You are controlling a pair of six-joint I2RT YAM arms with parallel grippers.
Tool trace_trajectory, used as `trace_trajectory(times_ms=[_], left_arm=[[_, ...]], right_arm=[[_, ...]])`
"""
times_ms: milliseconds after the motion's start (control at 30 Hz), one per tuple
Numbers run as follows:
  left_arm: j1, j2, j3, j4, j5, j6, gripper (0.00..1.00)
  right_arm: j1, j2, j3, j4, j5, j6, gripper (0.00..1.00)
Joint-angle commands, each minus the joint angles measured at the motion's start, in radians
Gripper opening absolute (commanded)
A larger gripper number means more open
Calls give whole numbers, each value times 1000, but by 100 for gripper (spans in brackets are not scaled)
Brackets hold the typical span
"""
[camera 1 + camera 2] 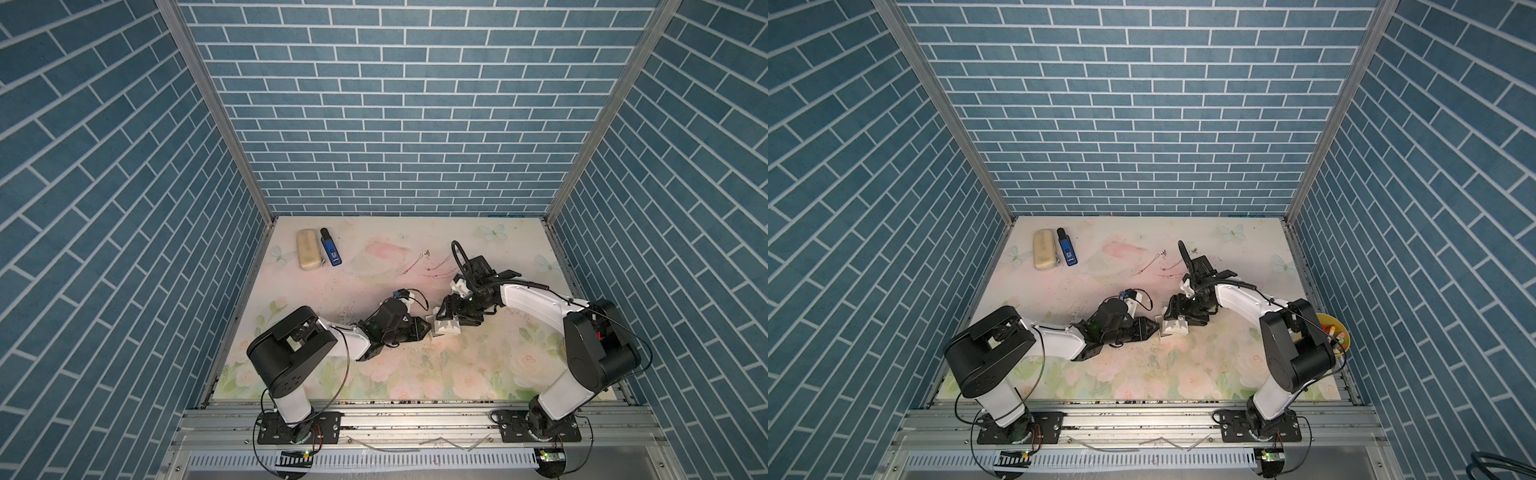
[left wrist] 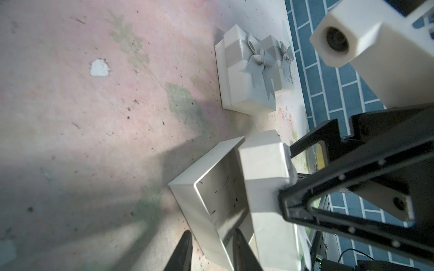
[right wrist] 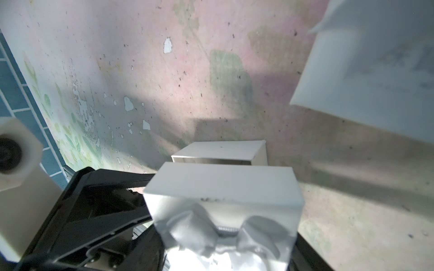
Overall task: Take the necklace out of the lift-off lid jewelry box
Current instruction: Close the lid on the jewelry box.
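1. Only the left wrist view looks into the open white cardboard box base. Its pale floor shows dark specks. The white lift-off lid with a grey ribbon bow covers the far part, so I cannot tell whether the necklace lies inside.
2. The right gripper clasps that lid by its sides, raised and tilted just over the base. Its fingers are partly hidden behind the lid in the right wrist view.
3. The left gripper has one finger inside the base's near wall and one outside. They do not pinch it yet.
4. Both top views put the box mid-way across the floral mat, between the arms. Thin metal chains lie loose farther back.
5. Two more white gift boxes with grey bows show in the left wrist view; the right arm hides them from above. A yellow bowl peeks from behind that arm.
6. The white label on the blue-and-black stick-shaped device, beside a beige oblong case, is too small to read.
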Motion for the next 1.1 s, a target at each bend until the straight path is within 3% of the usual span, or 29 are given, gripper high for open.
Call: trace_trajectory(times_ms=[0, 267, 667, 1067], left_arm=[[8, 16, 14, -22, -4, 17, 30], [10, 33, 25, -17, -14, 27, 28], [10, 61, 43, -12, -4, 32, 27], [10, 65, 43, -3, -4, 27, 27]], right_arm=[[-14, -10, 36, -63, -9, -11, 62], [-52, 7, 117, -198, -29, -104, 62], [-53, 113, 187, -253, -90, -171, 61], [-53, 117, 151, -226, -109, -175, 61]])
